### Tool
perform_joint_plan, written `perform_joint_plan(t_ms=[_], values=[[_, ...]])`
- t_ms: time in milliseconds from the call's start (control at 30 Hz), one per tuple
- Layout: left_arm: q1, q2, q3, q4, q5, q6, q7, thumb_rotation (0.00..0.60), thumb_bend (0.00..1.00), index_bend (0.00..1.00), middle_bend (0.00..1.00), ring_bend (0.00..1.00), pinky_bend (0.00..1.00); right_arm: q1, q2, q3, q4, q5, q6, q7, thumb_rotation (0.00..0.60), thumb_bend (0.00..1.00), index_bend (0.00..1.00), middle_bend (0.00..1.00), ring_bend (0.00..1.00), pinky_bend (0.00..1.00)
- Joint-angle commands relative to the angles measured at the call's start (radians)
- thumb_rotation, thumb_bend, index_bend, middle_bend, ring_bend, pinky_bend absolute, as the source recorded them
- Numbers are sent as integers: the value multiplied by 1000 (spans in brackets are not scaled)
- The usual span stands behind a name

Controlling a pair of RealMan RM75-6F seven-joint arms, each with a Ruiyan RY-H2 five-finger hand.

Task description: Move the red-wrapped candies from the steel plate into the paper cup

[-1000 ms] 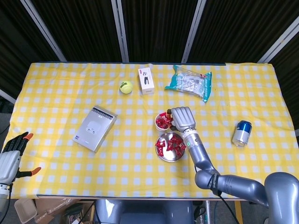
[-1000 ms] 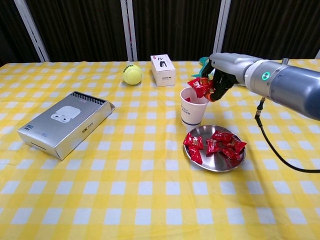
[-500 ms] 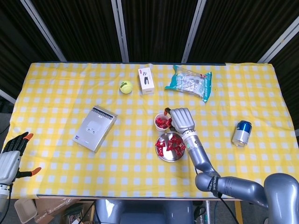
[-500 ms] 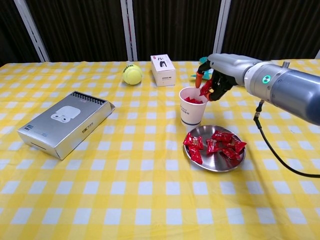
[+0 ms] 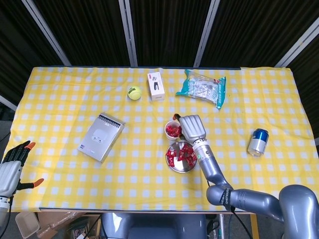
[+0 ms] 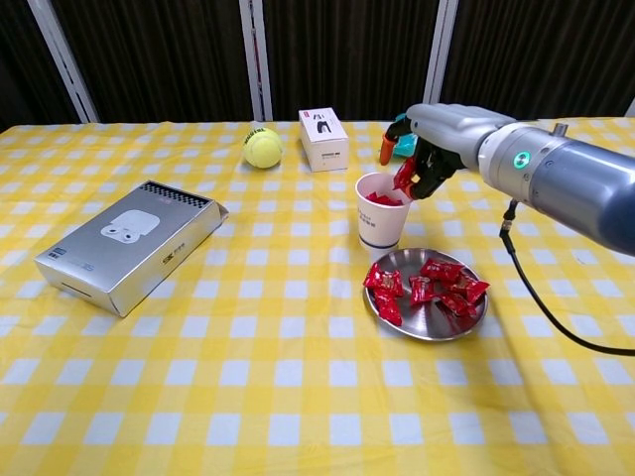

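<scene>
Broadly, the yellow-checked desk [image 6: 198, 397] carried a round steel plate [image 6: 427, 328] just beside a white paper cup [image 6: 378, 225]. Right hand [image 6: 429, 149] hung over the cup's rim, fingers pinching a red-wrapped candy [image 6: 405, 177]. Left hand [image 5: 12, 167] idled off the desk, fingers apart. Candies [image 6: 422, 283] looked light, crinkly, slippery; a pinch across the wrapper's middle should suit.

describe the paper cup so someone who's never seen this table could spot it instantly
On the yellow checked tablecloth, look right of centre for the round steel plate of red-wrapped candies. The paper cup stands upright just behind that plate, under the right hand. It is the only white open-topped container, with red candies inside, unlike the flat plate and the closed white box farther back.
</scene>
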Motion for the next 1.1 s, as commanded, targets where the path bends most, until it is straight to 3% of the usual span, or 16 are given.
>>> perform_joint_plan(t_ms=[33,433,1100], values=[[0,0,0,-1,-1,-1,0,600,2,0,0,0,0,11,-8,8,10,7,5,-20,600,515,312,883,947,1000],[0,1,0,-1,-1,-1,-2,600,2,0,0,0,0,25,-30,9,30,43,20,-85,600,502,167,852,919,1000],[-1,0,0,1,0,0,-1,600,2,0,0,0,0,14,-17,11,18,17,46,-89,600,486,116,822,888,1000]])
